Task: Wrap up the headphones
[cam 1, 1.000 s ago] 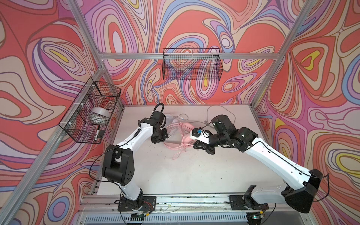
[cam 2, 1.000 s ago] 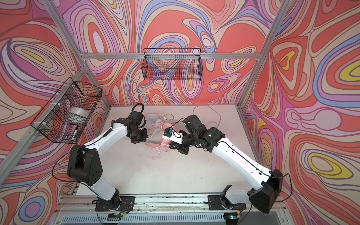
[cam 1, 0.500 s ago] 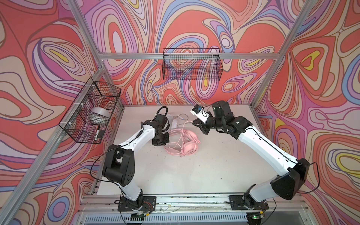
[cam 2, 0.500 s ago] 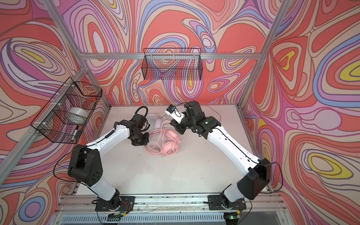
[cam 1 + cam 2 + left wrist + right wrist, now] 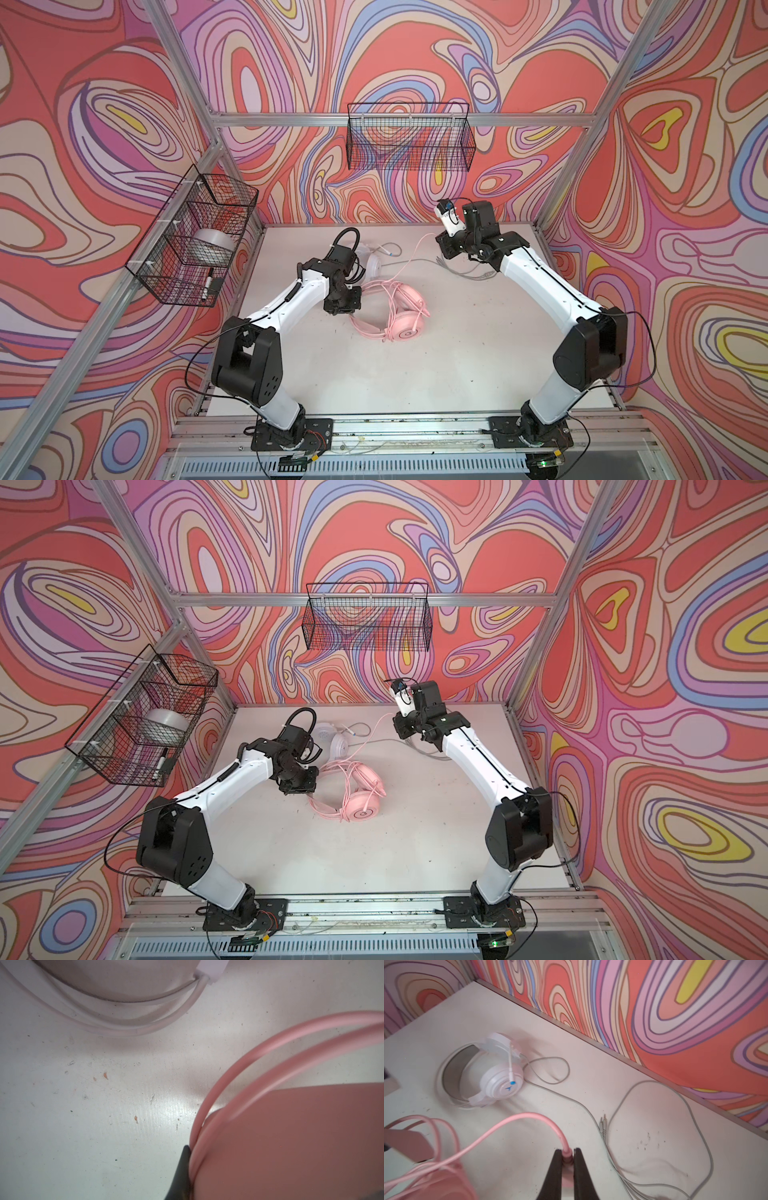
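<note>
The pink headphones (image 5: 405,320) lie mid-table, with loops of pink cord across them. My left gripper (image 5: 343,305) is shut on their thin headband (image 5: 239,1076); only one black finger (image 5: 182,1169) shows, pressed against it. My right gripper (image 5: 568,1156) is at the back right of the table and is shut on the plug end of the pink cord (image 5: 517,1124), which runs slack back to the headset. The white headphones (image 5: 496,1076) lie behind my left gripper. Their pale grey cord (image 5: 675,1147) sprawls loose beside my right gripper.
A black wire basket (image 5: 191,237) on the left wall holds a tape roll (image 5: 212,249) and a marker. Another wire basket (image 5: 409,141) hangs on the back wall. Aluminium posts and patterned walls enclose the white table (image 5: 415,395).
My right gripper has moved from beside the pink headset to the back right, drawing the pink cord out with it. The left gripper and the headset have shifted slightly forward.
</note>
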You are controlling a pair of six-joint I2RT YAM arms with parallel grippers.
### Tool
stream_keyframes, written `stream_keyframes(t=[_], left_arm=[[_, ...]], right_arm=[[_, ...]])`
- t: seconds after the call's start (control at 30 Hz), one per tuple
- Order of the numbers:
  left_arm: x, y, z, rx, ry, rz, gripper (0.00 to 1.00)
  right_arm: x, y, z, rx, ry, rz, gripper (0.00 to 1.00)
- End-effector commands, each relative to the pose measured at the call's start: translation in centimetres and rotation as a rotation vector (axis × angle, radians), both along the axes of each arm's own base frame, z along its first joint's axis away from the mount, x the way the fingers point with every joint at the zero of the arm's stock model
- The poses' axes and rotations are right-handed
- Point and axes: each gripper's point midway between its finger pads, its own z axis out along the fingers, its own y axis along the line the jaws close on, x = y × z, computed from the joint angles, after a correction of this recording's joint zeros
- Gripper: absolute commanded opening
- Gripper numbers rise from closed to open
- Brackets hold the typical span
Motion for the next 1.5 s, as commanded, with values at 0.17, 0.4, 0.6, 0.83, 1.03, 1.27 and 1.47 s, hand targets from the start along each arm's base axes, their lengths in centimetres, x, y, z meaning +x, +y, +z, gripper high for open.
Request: stream_keyframes(t=[0.17,0.4,0.6,0.83,1.03,1.27,1.47], left_arm=[[-2.2,-1.1,2.1,-0.080,-0.004,-0.120,0.00],[-2.6,-1.8,3.5,-0.128,-0.026,-0.160,0.00],[-3.2,-2.3,4.9,-0.167,-0.050,-0.217,0.00],[-3.7,-3.1,5.7,-0.231,-0.077,-0.226,0.00],[-3.3,-3.3,5.9,-0.257,-0.079,-0.174,0.00],[-1.8,-3.0,6.6,-0.315,-0.098,-0.061,0.00],[-0.4,-2.9,7.0,-0.434,-0.098,0.088,0.00]], right_arm=[[3.2,-5.8,-3.1,-0.053,0.060,-0.249,0.00],[2.9,-10.2,-8.1,-0.233,0.197,-0.392,0.00],[1.7,-10.2,-12.1,-0.259,0.309,-0.387,0.00],[0.4,-10.2,-14.2,-0.256,0.358,-0.382,0.00],[-1.8,-10.2,-15.0,-0.240,0.384,-0.362,0.00],[-4.4,-9.7,-15.4,-0.194,0.417,-0.340,0.00],[-6.5,-8.8,-16.4,-0.201,0.452,-0.307,0.00]])
